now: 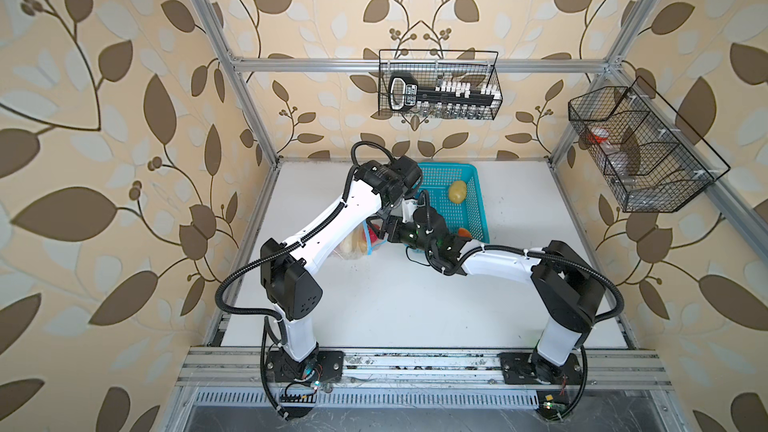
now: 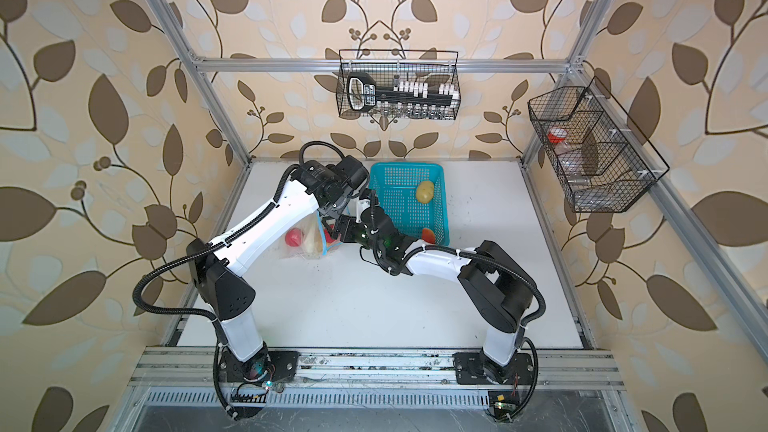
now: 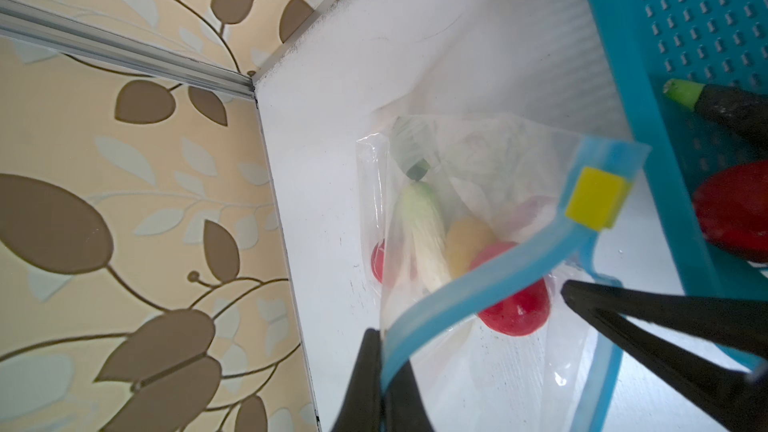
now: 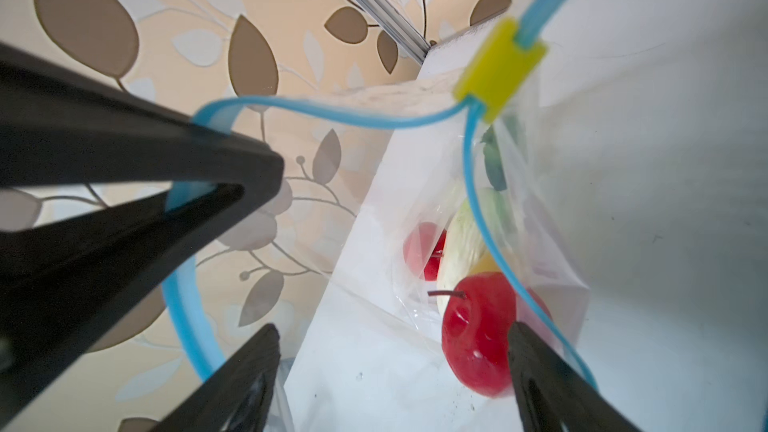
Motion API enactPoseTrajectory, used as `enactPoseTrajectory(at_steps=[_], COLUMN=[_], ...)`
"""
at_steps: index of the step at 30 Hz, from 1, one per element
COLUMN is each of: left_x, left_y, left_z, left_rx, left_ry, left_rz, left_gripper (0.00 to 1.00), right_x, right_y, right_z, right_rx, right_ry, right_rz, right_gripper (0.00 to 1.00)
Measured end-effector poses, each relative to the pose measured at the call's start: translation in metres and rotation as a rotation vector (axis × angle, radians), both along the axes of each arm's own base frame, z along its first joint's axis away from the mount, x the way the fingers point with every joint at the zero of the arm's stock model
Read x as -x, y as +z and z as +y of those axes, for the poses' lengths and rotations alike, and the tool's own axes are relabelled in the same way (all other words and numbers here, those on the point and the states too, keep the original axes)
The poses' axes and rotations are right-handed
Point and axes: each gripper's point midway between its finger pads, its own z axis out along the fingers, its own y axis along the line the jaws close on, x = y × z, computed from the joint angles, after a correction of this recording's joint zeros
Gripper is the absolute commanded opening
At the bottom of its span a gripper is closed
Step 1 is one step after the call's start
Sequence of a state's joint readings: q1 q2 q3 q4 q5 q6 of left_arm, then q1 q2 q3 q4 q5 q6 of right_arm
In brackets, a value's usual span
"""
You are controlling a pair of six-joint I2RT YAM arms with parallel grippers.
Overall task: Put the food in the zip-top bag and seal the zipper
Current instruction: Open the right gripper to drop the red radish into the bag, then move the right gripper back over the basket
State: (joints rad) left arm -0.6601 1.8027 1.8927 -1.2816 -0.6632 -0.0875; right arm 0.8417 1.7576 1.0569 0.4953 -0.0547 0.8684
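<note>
Beside the perforated basket [image 1: 440, 201], the left claw [image 3: 384, 367] is pinching the blue zipper [image 3: 478, 284] of the crinkly clear bag [image 3: 498, 147]; the right claw [image 4: 395, 328] is hanging released near a glossy apple [image 4: 473, 334].

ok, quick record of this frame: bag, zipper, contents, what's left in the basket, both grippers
bag: clear, bottom on the table, beside the basket, mouth open
zipper: unsealed, yellow slider at one end
in bag: apple, second apple, white-and-green leafy vegetable, potato
in basket: second potato, eggplant, pepper
left gripper: shut on the zipper
right gripper: open at the bag mouth, holding nothing
</note>
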Motion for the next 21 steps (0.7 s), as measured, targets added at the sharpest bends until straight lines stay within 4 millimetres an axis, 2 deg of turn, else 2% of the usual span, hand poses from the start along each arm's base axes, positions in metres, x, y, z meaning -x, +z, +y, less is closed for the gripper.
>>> enactPoseTrajectory(at_steps=[5, 10, 14, 15, 21], left_x=[0.0, -0.001, -0.002, -0.003, -0.002], left_y=[0.0, -0.005, -0.007, -0.008, -0.027], left_z=[0.001, 0.004, 0.006, 0.007, 0.012], left_rx=[-0.004, -0.03, -0.05, -0.055, -0.103], left_ry=[0.001, 0.007, 0.012, 0.013, 0.013], left_rz=[-0.003, -0.006, -0.012, -0.013, 0.005], left_gripper=[0.0, 0.0, 0.0, 0.0, 0.0], right_x=[0.015, 0.028, 0.032, 0.033, 0.031], right_y=[0.009, 0.01, 0.008, 0.007, 0.002], right_z=[-0.016, -0.04, -0.06, -0.066, -0.093], right_rx=[0.035, 0.093, 0.165, 0.187, 0.378], right_ry=[-0.014, -0.049, -0.098, -0.11, -0.158], right_rz=[-0.007, -0.009, -0.003, -0.004, 0.033], right_gripper=[0.86, 0.87, 0.92, 1.0, 1.0])
